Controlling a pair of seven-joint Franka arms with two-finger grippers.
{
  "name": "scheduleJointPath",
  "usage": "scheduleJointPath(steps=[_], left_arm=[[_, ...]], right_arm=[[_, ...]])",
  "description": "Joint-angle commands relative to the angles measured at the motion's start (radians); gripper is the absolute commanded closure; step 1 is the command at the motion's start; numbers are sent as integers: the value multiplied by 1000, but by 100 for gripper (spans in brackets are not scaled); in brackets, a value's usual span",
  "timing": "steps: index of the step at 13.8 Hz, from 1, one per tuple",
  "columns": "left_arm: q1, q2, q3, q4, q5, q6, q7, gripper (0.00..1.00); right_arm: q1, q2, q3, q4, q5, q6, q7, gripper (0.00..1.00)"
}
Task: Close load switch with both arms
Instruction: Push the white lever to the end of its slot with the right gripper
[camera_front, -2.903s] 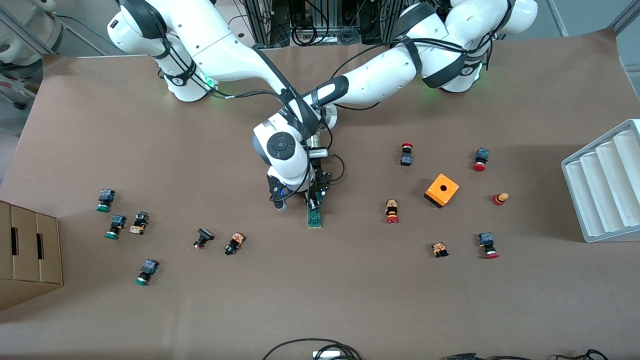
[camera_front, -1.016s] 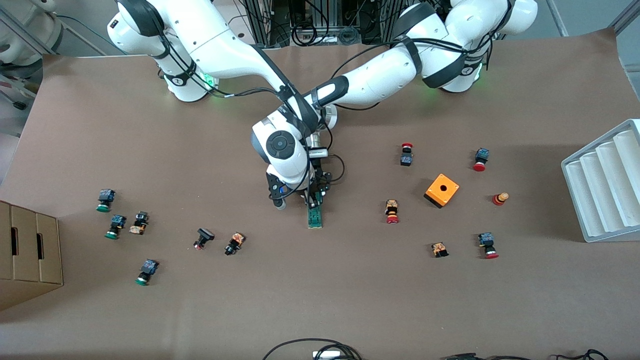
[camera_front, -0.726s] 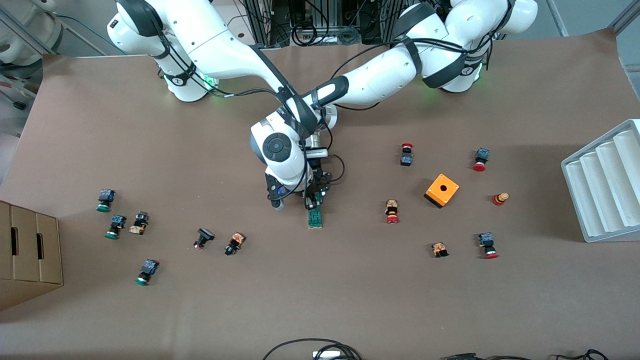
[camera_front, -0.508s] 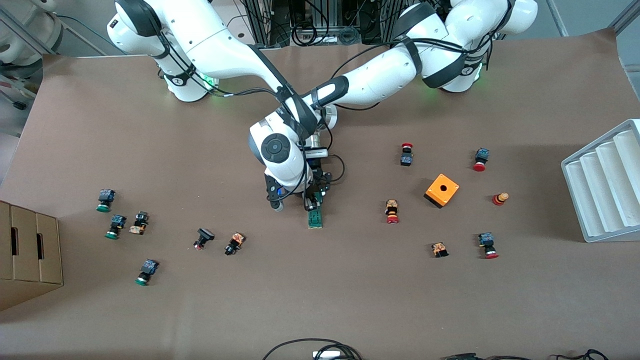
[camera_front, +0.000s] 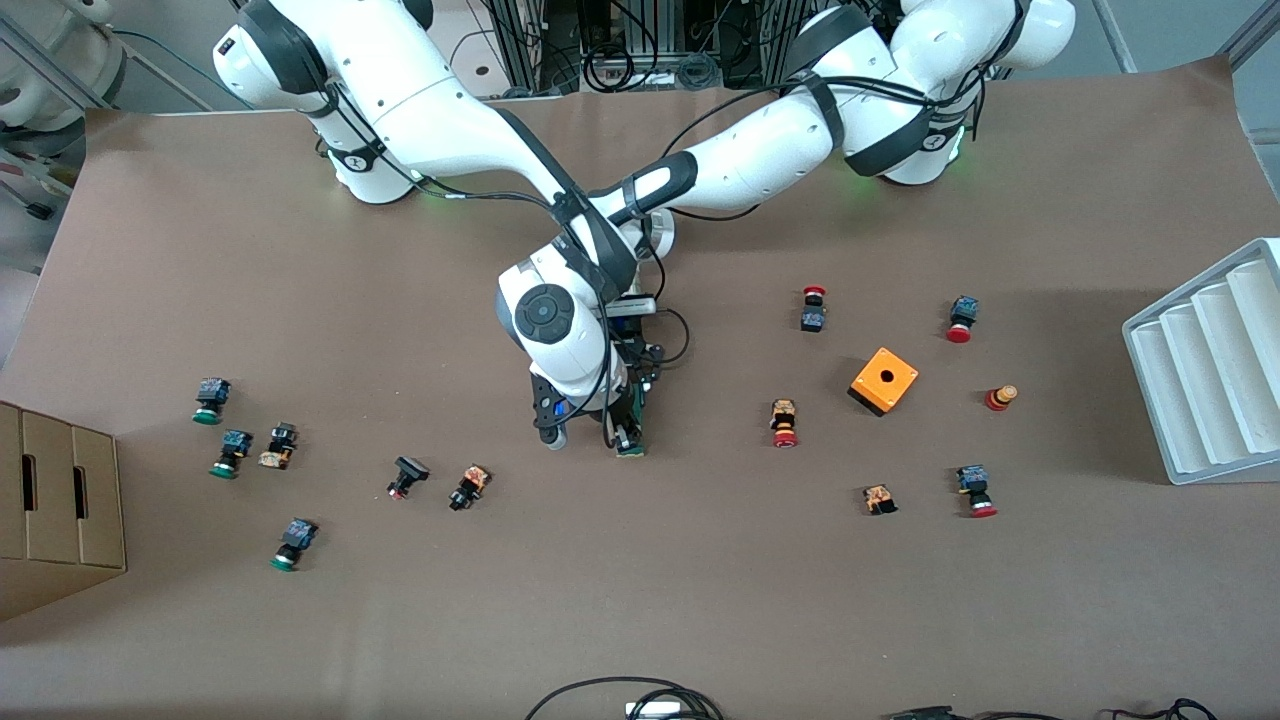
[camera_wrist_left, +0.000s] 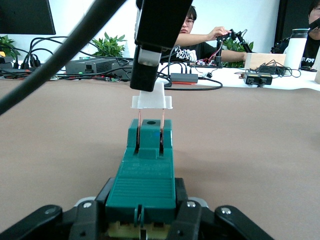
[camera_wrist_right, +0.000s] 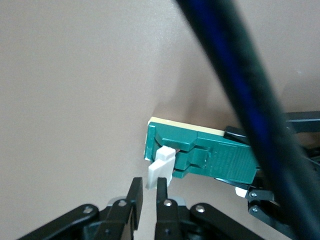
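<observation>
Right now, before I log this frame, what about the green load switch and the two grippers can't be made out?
- Front view: the small green rectangular load switch is almost wholly hidden under the right arm's wrist.
- Front view: left gripper, shut on the switch body, is covered by the same arm.
- Left wrist view: right gripper shows one finger; the top edge cuts off the rest.
- Right wrist view: a blurred black cable crosses the switch.

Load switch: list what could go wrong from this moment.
1. The right gripper pinches only the top of the white sliding piece; pushed off-axis, the piece may slip out or its thin copper blades could bend.
2. The left gripper clamps just one end of the load switch, so downward force might tip or slide it on the table.
</observation>
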Motion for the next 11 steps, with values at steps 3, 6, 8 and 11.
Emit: scheduleJointPath(steps=[3, 6, 8, 11], left_arm=[[-7, 25, -1, 26, 14, 17, 3, 52], [-7, 25, -1, 28, 14, 17, 4, 52], [-7, 25, -1, 28, 14, 17, 6, 52], [-7, 25, -1, 28, 15, 17, 6, 52]], right_arm=[[-12, 50, -6, 62, 32, 16, -11, 83], [-15, 66, -8, 86, 32, 13, -9, 83], [-25, 77, -9, 106, 32, 4, -9, 83], [-27, 99, -12, 128, 32, 4, -8, 82]])
